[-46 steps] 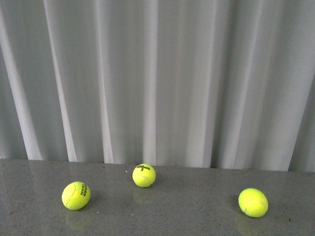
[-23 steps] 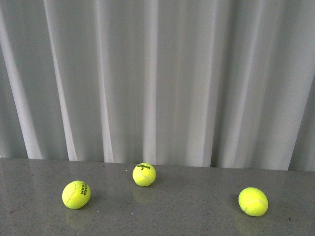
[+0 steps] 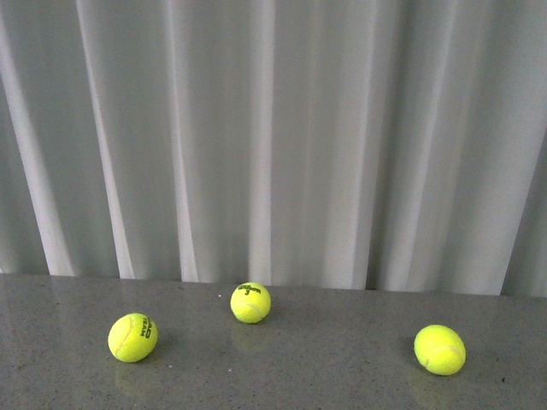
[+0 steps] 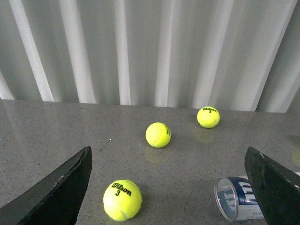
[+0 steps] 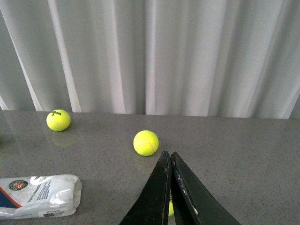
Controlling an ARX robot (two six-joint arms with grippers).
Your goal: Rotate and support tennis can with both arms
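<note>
The tennis can (image 4: 236, 198) lies on its side on the grey table, its clear open mouth towards the left wrist camera and its navy-and-white label partly hidden behind one finger. My left gripper (image 4: 168, 154) is open wide above the table, with the can just inside one finger (image 4: 276, 187) and touching nothing. In the right wrist view the tennis can (image 5: 40, 196) shows its white label and barcode, well off to the side of my right gripper (image 5: 168, 154). That gripper is shut, plates pressed together. Neither arm nor the can appears in the front view.
Three yellow-green balls (image 3: 132, 337) (image 3: 250, 303) (image 3: 440, 349) rest on the grey table (image 3: 325, 376) before a white curtain (image 3: 273, 137). A Wilson ball (image 4: 122, 200) lies between the left fingers. A sliver of ball (image 5: 170, 207) shows behind the right plates.
</note>
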